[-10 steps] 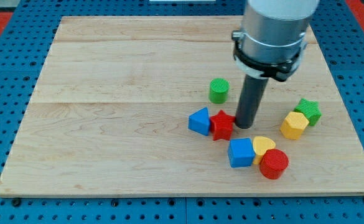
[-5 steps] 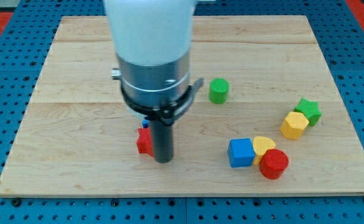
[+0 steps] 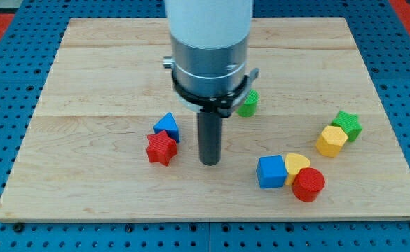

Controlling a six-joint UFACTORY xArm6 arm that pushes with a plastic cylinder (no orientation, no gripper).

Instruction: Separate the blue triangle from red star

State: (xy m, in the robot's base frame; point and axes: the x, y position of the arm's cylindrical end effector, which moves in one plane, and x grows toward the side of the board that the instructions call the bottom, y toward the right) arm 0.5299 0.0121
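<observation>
The blue triangle (image 3: 167, 127) and the red star (image 3: 161, 148) lie left of the board's centre. They touch, with the triangle just above and to the right of the star. My tip (image 3: 209, 162) rests on the board to the right of both, about a block's width from the star and touching neither.
A green cylinder (image 3: 248, 103) sits partly hidden behind the arm. A blue cube (image 3: 270, 171), a yellow heart (image 3: 298, 164) and a red cylinder (image 3: 308, 185) cluster at lower right. A yellow hexagon (image 3: 331, 141) and a green star (image 3: 348, 124) sit at right.
The triangle and star were pushed left from the board's centre. My tip then drew back to the right of them and now stands apart from the star.
</observation>
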